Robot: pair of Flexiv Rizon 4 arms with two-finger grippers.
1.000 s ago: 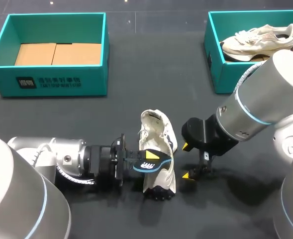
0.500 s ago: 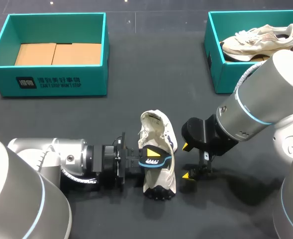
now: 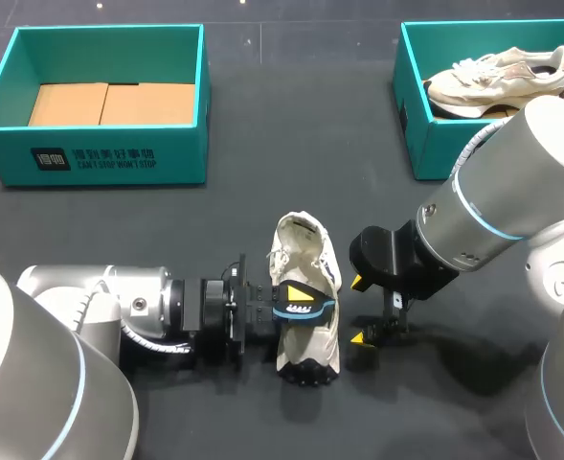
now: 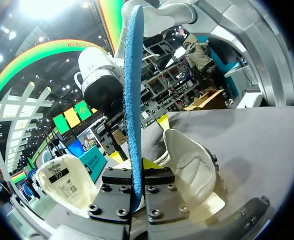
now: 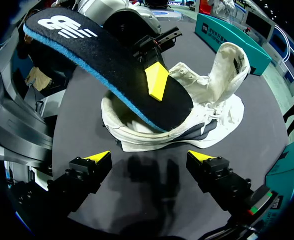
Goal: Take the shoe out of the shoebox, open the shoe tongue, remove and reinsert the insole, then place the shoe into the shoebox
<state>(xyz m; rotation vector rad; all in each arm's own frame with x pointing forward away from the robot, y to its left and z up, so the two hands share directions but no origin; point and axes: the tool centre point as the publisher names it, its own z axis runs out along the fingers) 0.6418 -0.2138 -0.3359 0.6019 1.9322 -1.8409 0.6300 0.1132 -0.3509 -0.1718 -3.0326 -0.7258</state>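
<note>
Dark table top (image 3: 262,134) – matte, carries everything noted below.

Left arm (image 3: 90,307) lies low along the near edge, wrist pointing toward the middle. Right arm (image 3: 492,211) comes in from the right and angles down to a spot just right of the middle.

Left shoebox (image 3: 100,158) – teal, at the far left, holding only a brown cardboard insert (image 3: 109,103). Right shoebox (image 3: 430,153) – teal, at the far right, with a second shoe (image 3: 497,79) lying inside it.

Shoe (image 3: 301,244) – cream, out of both boxes, on the table between the two wrists. It lies with the sole tread toward the near edge and the opening facing up.

Insole (image 3: 299,305) – black on top with a blue foam edge, held crosswise over the middle of the shoe. Whether its far end sits inside the opening cannot be told.

Left gripper (image 4: 135,167) – fingers pressed onto the insole from both faces, seen edge-on in the left wrist view.

Right gripper (image 5: 150,157) – fingers spread wide with nothing between them, low over the table just beside the shoe. It touches neither the shoe nor the insole.
</note>
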